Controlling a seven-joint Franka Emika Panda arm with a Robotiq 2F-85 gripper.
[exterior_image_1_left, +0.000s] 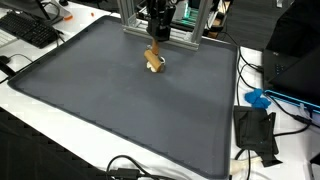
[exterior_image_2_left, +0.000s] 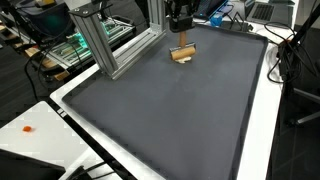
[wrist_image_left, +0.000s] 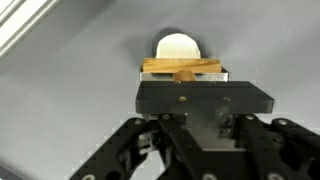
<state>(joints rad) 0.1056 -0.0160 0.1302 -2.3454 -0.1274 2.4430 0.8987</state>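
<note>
The aluminium frame (exterior_image_2_left: 105, 45) stands at 9 o'clock of the gripper (exterior_image_2_left: 181, 43). The gripper clamps the wooden block (exterior_image_2_left: 182, 55) from above, by its round upright handle for a firm hold, at the 12 o'clock edge of the mat (exterior_image_2_left: 170, 110).

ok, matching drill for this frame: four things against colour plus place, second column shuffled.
1 wooden block
2 mat
3 keyboard
4 aluminium frame

A dark grey, spread over the white table
B black, off the mat by a corner
C silver, upright at the mat's edge
D tan, in the gripper

Pairs: 1-D, 2-A, 3-B, 4-C
</note>
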